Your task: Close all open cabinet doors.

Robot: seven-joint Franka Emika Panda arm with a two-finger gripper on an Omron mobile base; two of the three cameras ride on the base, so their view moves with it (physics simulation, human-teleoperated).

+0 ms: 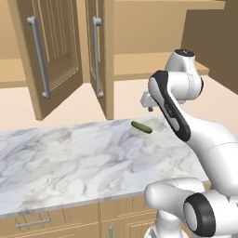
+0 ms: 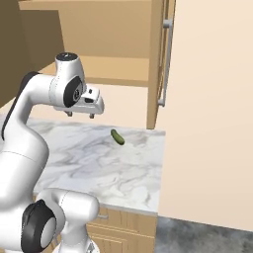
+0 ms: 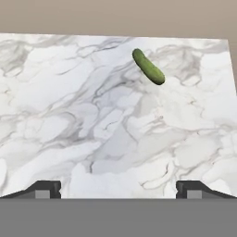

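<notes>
The gripper [image 2: 79,115] hangs wide apart and empty over the counter [image 1: 69,158]. Three cabinet doors [image 1: 46,51] stand open; swinging up, the arm could bump one.

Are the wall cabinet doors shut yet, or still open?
Open. In the left base view two cabinet doors swing out over the counter, baring the shelf inside.

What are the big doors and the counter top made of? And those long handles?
The cabinet doors look like light-tan wood with a matte finish and grooved panels. Their bar handles look like smooth grey metal. The counter looks like polished white marble with grey veins, perhaps only a marble pattern.
</notes>
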